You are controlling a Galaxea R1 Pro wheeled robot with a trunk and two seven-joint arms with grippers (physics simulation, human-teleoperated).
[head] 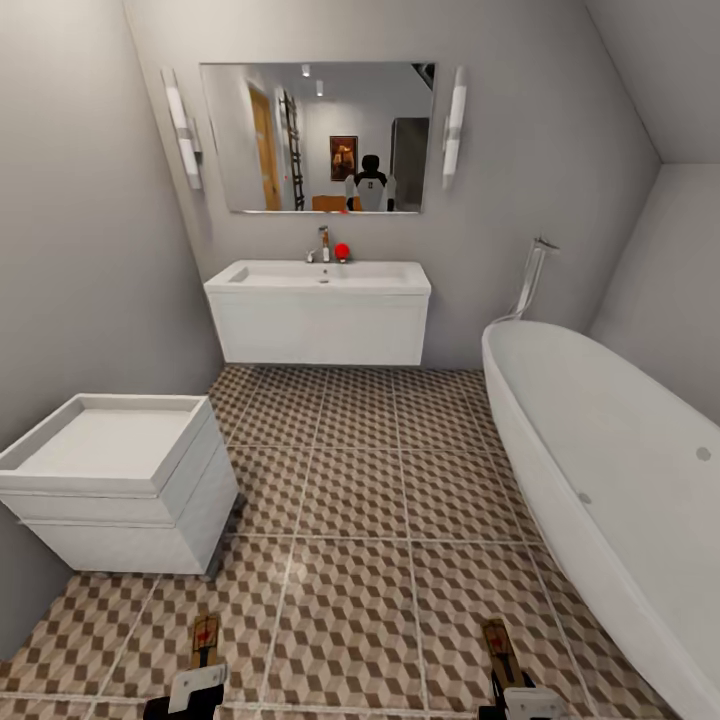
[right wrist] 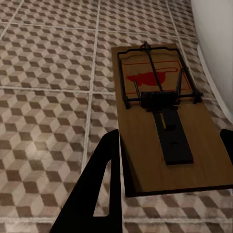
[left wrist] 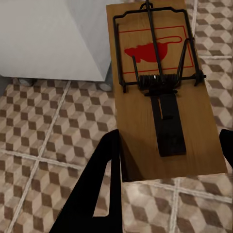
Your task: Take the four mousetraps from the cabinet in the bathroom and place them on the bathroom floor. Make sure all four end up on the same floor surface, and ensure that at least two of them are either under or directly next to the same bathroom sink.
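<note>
Two mousetraps carried lengthwise, one gripped in each claw: left claw (head: 200,668) clamping its mousetrap (left wrist: 160,92), right claw (head: 505,665) clamping another (right wrist: 162,121), above the bathroom floor (head: 360,480); sink (head: 320,275) well ahead.

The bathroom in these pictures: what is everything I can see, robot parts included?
sink: one, white, on the far wall
tap: one, chrome, behind the basin
red ball: one, beside the tap
mirror: one, above the sink
wall lamps: two, white, flanking the mirror
cabinet: one, white, square, left
bathtub: one, white, right
floor: brown-beige cube tiles
mousetraps: two, wooden, one in each tool, second
left tool: black fingers, holding a trap
right tool: black fingers, holding a trap
</note>
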